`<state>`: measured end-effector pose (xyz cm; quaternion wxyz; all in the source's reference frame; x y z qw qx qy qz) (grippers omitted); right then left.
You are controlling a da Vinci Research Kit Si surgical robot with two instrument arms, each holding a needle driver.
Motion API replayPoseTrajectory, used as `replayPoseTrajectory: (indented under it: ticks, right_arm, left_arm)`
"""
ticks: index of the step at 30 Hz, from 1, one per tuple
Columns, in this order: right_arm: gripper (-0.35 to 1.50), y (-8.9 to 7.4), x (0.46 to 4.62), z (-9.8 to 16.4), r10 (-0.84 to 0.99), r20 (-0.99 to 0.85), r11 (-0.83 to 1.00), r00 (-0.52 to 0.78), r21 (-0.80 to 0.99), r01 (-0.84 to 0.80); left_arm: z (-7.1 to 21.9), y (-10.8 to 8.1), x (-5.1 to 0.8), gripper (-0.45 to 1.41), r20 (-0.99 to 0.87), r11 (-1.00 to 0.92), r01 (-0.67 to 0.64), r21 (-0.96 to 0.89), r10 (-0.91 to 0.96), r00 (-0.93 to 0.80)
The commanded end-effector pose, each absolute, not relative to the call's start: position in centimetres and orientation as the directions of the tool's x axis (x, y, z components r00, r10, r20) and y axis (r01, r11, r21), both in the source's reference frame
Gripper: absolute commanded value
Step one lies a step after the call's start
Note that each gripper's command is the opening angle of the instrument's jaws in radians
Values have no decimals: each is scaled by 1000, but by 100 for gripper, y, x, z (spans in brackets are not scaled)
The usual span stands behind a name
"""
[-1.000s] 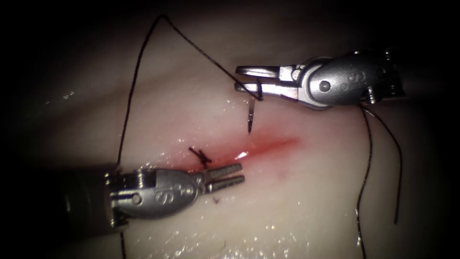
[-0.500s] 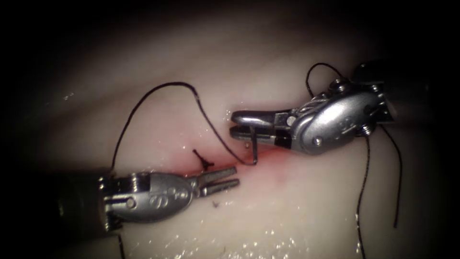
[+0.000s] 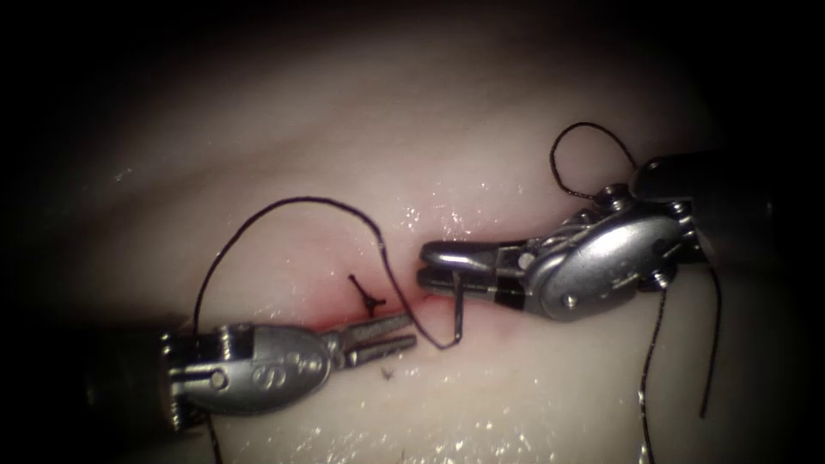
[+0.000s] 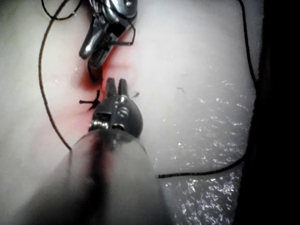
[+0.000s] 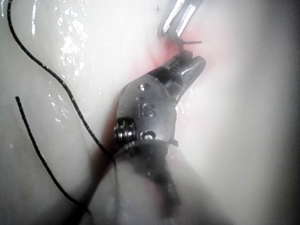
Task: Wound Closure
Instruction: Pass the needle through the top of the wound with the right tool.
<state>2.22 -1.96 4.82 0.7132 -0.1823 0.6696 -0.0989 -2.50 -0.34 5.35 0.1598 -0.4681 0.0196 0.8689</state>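
Right claw (image 3: pixel 447 268): pinching the curved needle (image 3: pixel 458 308) near its thread end, tip at the cut (image 3: pixel 404 309)
Left claw (image 3: pixel 397 334): spread, empty, just beside the knot (image 3: pixel 369 298)
Risk: slack thread (image 3: pixel 292 206) may snag the needle

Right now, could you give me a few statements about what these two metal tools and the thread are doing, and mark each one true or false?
1. The right arm's tool holds the needle. True.
2. The left arm's tool grips the thread. False: its jaws stand slightly open and hold nothing.
3. A knotted stitch with short cut ends sits on the cut, just above the left arm's tool. True.
4. The needle lies loose on the tissue, far from both tools. False: it hangs from the right tool's jaws, its lower end down at the tissue beside the cut.
5. Thread loops over the tissue left of the right tool. True.
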Motion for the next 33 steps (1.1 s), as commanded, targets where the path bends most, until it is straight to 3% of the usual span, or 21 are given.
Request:
replayPoseTrajectory:
  ticks: [1, 22, 28, 33]
  right_arm:
    - [-35, -199, 229, 490, -385, -919, 915, 84, -392, -99]
    - [-35, -167, 223, 479, -194, -978, 972, 79, -202, -119]
    - [-35, -140, 229, 469, 67, -998, 991, 19, 64, -114]
    - [-35, -127, 237, 475, 189, -982, 975, 5, 187, -116]
  left_arm:
    - [541, -36, -255, -21, -820, -948, -296, -119, 261, -509]
    - [544, -32, -282, -23, -811, -939, -326, -112, 276, -516]
    - [571, -41, -295, -25, -787, -938, -319, -135, 297, -540]
    - [583, -55, -288, -21, -769, -935, -317, -159, 318, -554]
